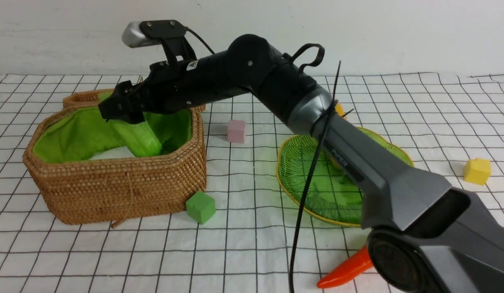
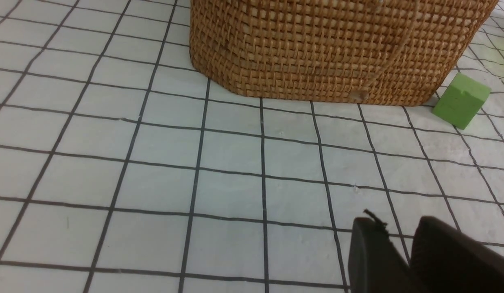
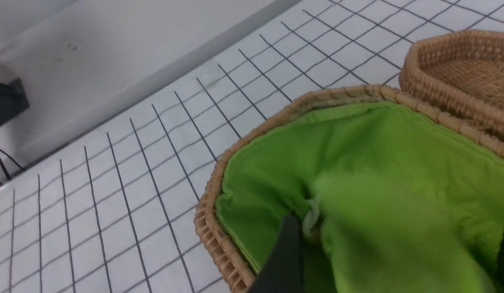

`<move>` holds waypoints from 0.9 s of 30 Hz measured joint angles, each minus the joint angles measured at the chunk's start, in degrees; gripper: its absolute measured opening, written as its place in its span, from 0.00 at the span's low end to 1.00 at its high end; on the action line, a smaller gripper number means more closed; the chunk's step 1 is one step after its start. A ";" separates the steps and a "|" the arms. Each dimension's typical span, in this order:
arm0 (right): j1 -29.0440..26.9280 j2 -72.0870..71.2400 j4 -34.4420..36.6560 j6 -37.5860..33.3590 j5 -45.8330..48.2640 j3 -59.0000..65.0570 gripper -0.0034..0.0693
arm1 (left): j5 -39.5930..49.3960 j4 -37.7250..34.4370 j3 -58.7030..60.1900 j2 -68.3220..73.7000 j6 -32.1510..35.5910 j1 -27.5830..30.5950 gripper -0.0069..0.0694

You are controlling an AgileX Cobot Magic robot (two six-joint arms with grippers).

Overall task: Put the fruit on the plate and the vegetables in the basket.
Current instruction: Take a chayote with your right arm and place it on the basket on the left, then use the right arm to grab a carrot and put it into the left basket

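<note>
Can't judge left hand (image 2: 399,228): spread or pressed together. Plate (image 1: 294,167) at 2 o'clock on bench (image 1: 243,248), probably to keep fruit apart. Right hand (image 1: 122,116) spread, angled into basket (image 1: 113,189) at 10 o'clock; cucumber (image 1: 138,139) between fingers, ungripped, likely for a short drop onto lining (image 1: 68,132).

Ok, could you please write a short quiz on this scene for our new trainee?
1. Which arm reaches over to the basket, left or right?
2. Fill in the colour: the ____ cube stands on the table between the basket and the plate.
3. True or false: the red pepper lies on the plate.

Key: 1. right; 2. pink; 3. false.
</note>
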 joint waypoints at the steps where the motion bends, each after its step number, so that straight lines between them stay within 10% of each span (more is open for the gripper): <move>1: -0.08 -0.77 -1.92 0.60 2.40 -0.12 0.97 | 0.00 0.00 0.00 0.00 0.00 0.00 0.29; 17: -17.70 -33.70 -1.63 -1.72 23.41 9.42 0.83 | 0.00 0.00 0.00 0.00 0.00 0.00 0.31; 27: -13.44 -56.58 -24.85 -8.41 24.09 52.76 0.81 | 0.00 0.00 0.00 0.00 0.00 0.00 0.32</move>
